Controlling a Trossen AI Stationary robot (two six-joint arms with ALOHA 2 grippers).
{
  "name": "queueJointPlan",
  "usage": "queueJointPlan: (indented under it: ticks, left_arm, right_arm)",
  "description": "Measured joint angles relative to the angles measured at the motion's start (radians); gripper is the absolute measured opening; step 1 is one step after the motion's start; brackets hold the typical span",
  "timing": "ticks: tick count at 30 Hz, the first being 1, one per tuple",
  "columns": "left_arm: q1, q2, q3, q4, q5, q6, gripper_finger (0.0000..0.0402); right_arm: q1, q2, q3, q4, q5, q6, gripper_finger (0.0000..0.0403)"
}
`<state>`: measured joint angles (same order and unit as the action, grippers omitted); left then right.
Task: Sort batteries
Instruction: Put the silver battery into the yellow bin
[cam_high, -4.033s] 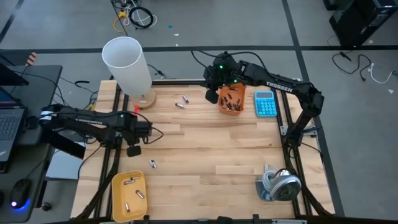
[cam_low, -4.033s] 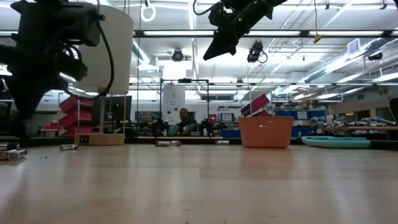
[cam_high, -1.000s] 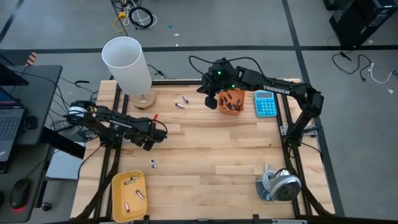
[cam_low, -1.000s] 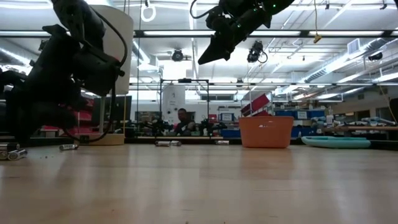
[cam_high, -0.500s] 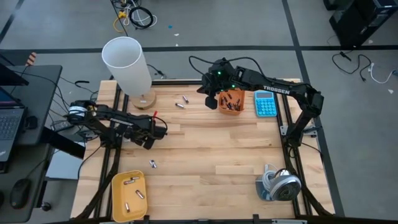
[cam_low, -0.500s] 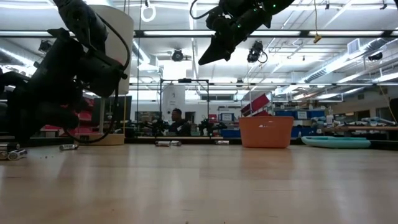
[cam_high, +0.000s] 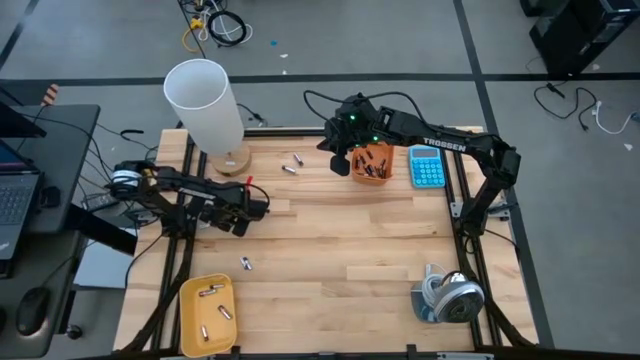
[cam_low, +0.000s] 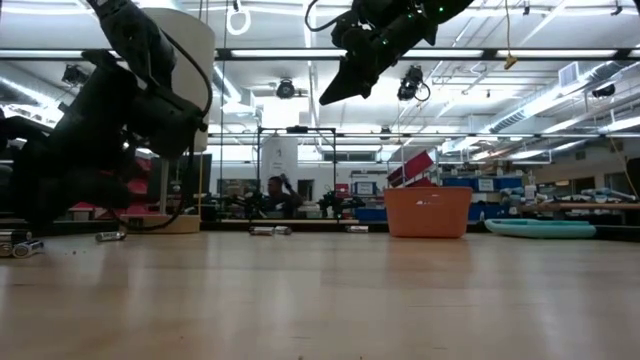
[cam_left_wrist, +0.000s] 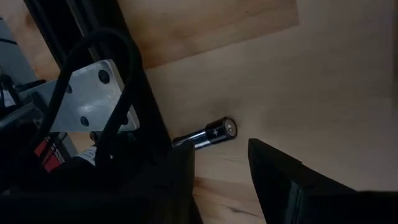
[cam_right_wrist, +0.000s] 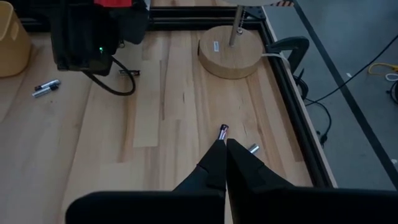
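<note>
Sorting was partly complete. The orange bin (cam_high: 372, 162) at 1 o'clock held dark batteries (cam_high: 377, 168); the yellow tray (cam_high: 207, 312) at 7 o'clock held light batteries (cam_high: 209, 293). Loose cells (cam_high: 291, 163) remained at 12 o'clock, another (cam_high: 245, 263) near 8 o'clock. The left gripper (cam_left_wrist: 221, 163), fingers apart, stood over a dark battery (cam_left_wrist: 206, 134). The right gripper (cam_right_wrist: 224, 157), fingers together, hung empty.

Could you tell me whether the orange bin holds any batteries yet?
Yes: the orange bin holds several dark batteries, seen from above.
</note>
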<state>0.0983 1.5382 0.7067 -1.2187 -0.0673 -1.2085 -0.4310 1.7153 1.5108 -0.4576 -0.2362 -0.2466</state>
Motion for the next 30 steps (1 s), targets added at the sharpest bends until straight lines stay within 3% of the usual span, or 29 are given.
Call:
queueJointPlan:
  ticks: [13, 24, 30]
  left_arm:
    - [-0.001, 0.171, 0.002, -0.006, -0.001, 0.029, 0.0152]
    - [-0.002, 0.182, -0.003, -0.001, -0.007, 0.086, 0.0152]
    - [-0.002, 0.180, -0.018, 0.046, 0.009, 0.193, 0.0145]
  right_arm:
    - [0.000, 0.000, 0.000, 0.000, -0.002, -0.008, 0.0000]
    - [0.000, 0.000, 0.000, 0.000, -0.003, -0.009, 0.0000]
    - [0.000, 0.000, 0.000, 0.000, -0.003, -0.009, 0.0000]
